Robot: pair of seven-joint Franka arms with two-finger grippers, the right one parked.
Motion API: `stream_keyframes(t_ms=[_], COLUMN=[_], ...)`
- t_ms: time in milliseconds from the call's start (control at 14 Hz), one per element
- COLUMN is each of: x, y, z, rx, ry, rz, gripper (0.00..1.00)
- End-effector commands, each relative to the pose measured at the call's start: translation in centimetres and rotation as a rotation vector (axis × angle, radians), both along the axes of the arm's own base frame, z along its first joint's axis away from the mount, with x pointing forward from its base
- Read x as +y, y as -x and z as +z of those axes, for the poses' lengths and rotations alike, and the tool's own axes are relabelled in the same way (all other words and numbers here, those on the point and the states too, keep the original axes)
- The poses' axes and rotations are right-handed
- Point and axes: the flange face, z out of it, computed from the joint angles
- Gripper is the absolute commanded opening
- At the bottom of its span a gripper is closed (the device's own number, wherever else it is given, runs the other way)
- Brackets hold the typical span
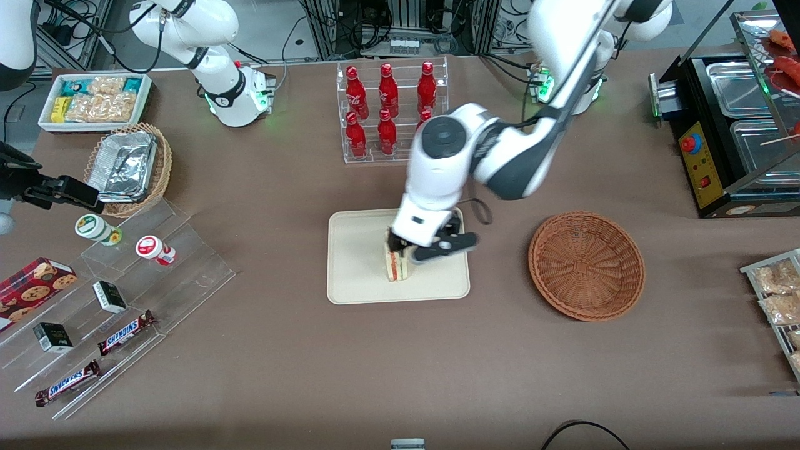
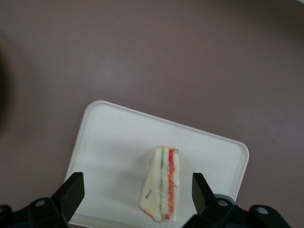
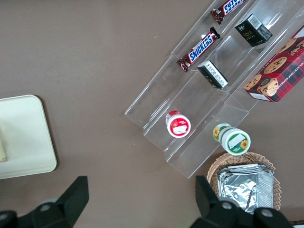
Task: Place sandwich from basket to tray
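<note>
The sandwich (image 1: 395, 265), a wrapped white wedge with red and green filling, stands on edge on the cream tray (image 1: 356, 275) at the table's middle. My left gripper (image 1: 410, 249) is moving well above it, open. In the left wrist view the sandwich (image 2: 164, 185) sits on the tray (image 2: 114, 142) between the two black fingers (image 2: 71, 190), closer to one than the other, with a gap on each side. The reddish-brown basket (image 1: 586, 265) lies beside the tray toward the working arm's end of the table and holds nothing.
A clear rack of red bottles (image 1: 390, 109) stands farther from the front camera than the tray. Toward the parked arm's end are acrylic steps with snacks (image 1: 125, 294), a tan basket of foil containers (image 1: 128, 165) and a white bin (image 1: 94, 100). A food warmer (image 1: 737, 125) occupies the working arm's end.
</note>
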Motion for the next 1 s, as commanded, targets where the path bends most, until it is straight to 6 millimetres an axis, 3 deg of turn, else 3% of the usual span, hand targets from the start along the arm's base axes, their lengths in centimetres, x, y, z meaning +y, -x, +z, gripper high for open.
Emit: stream_keyframes(t_ms=[0, 286, 571, 929], x=[4.0, 13.9, 21.8, 31.2], y=[1.2, -1.1, -1.7, 0.7], z=[2.6, 7.7, 12.1, 17.3], rx=[0.084, 0.160, 0.170, 0.220], ry=[-0.086, -0.098, -0.111, -0.082], rz=[0.044, -0.051, -0.087, -0.160], gripper=[1.00, 1.00, 1.00, 1.00])
